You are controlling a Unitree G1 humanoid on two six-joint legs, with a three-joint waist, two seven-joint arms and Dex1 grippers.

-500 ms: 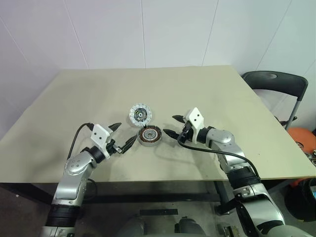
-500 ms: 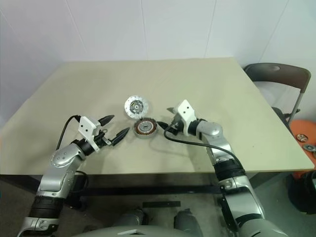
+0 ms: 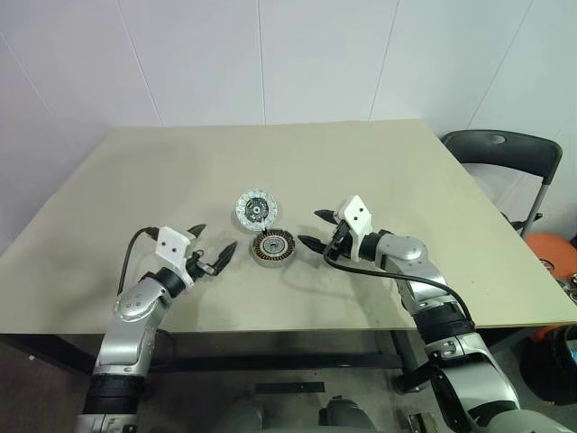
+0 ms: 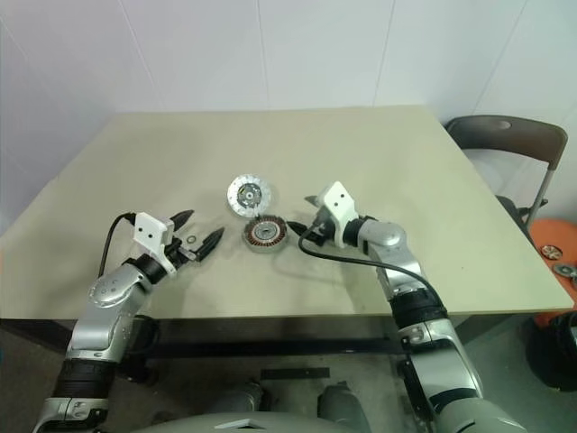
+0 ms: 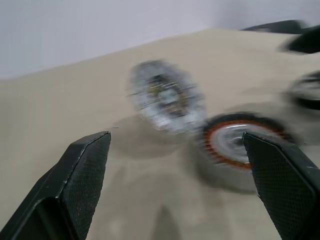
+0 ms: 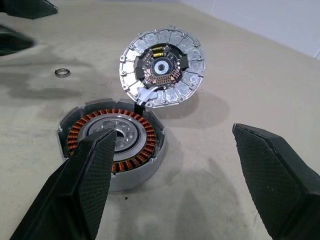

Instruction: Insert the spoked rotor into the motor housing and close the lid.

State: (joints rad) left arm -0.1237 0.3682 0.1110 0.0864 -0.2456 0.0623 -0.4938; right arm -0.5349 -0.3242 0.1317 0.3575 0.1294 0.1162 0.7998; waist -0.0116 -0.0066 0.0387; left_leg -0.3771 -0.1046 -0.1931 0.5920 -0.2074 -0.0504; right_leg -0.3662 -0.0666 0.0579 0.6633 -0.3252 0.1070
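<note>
- Since the earlier picture, the left gripper (image 3: 210, 247) has drawn back from the motor housing (image 3: 272, 247) toward the table's near left; the right gripper (image 3: 315, 229) and the parts on the table are as they were.
- Left eye view: the motor housing sits on the beige table (image 3: 433, 180). The lid (image 3: 256, 208) stands tilted just behind the housing, its edge at the housing's rim. The left gripper is apart from the housing on its left, fingers spread and empty. The right gripper is just beside the housing on its right, fingers spread and empty. A dark chair (image 3: 505, 153) stands far right of the housing, past the table edge.
- Left wrist view: blurred; the two black fingers (image 5: 82, 175) stand wide apart, with the lid (image 5: 167, 97) and the housing (image 5: 235, 145) ahead of them.
- Right wrist view: the housing (image 6: 112, 142) shows copper windings around a silvery hub with small holes. The lid (image 6: 162, 65) leans behind it, joined to it by a short lead. A small metal ring (image 6: 62, 72) lies on the table beside the housing. Both black fingers (image 6: 85, 185) stand wide apart, touching nothing.
</note>
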